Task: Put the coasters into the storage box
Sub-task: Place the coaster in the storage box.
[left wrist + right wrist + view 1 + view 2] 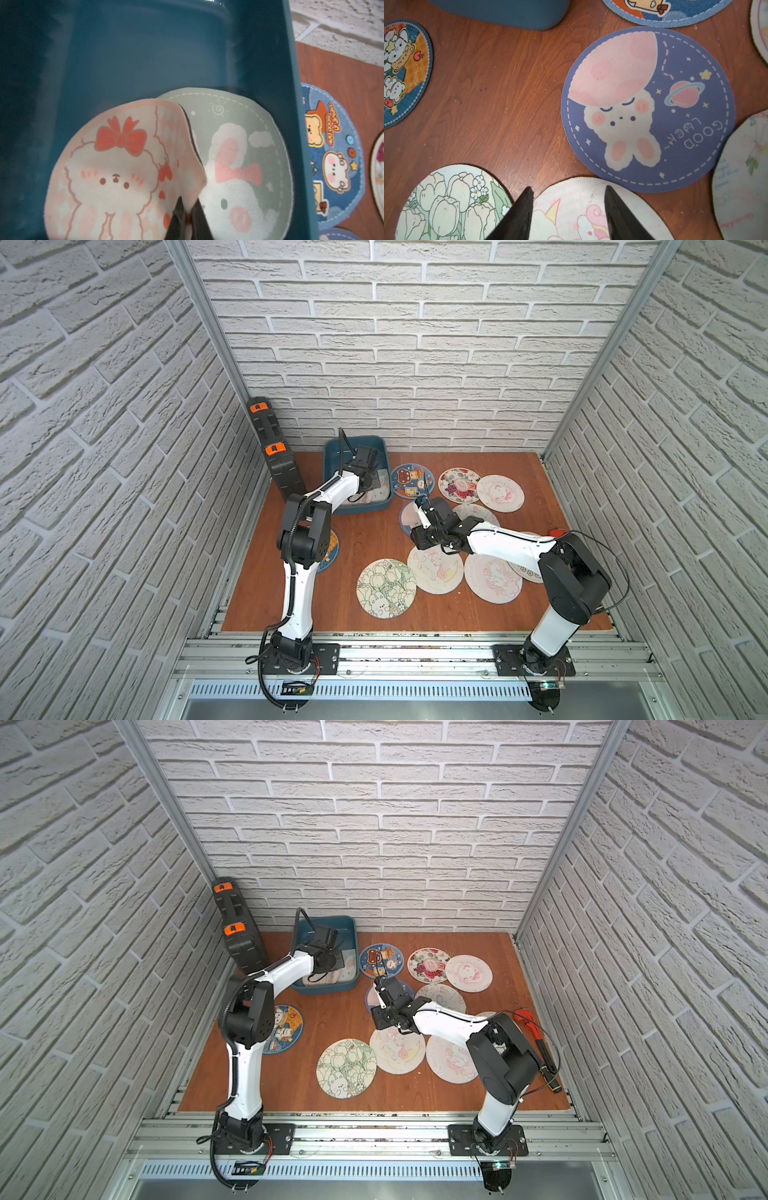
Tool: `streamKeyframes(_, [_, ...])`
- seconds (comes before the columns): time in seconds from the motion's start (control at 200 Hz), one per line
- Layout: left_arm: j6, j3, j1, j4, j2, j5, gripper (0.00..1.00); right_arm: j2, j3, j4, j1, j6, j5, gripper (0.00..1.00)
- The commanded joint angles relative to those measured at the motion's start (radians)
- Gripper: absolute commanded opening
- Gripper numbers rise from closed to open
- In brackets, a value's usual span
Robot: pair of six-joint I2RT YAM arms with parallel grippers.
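Closest to me on the wooden table (488, 93) lie the tulip coaster (446, 203) and, beside it, the unicorn coaster (591, 220). The right gripper (569, 209) hangs empty over the unicorn coaster's far edge, jaws spread and straddling that rim. Just beyond its tips sits the purple "GOOD LUCK" coaster (648, 110), meeting the unicorn one edge to edge. Being round, neither offers a better side to take. Most loose coasters lie on this arm's side, so I'd judge it the nearer one for the next pick. Farther back and to its left stands the storage box (291, 104). The left gripper (188, 220) is down inside it, pinching the rim of the pink coaster with the red bow (116, 166), which buckles up over the green bunny coaster (239, 155) on the box floor.
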Motion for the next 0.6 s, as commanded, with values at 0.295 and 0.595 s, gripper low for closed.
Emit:
streamKeyframes(0.295, [-0.015, -0.007, 0.0, 0.027, -0.034, 0.014, 0.93, -0.03, -0.012, 0.015, -0.003, 0.011, -0.015, 0.56])
streamKeyframes(0.595, [-0.034, -0.117, -0.038, -0.04, -0.198, -0.075, 0.98, -0.028, -0.007, 0.02, 0.004, 0.018, -0.027, 0.55])
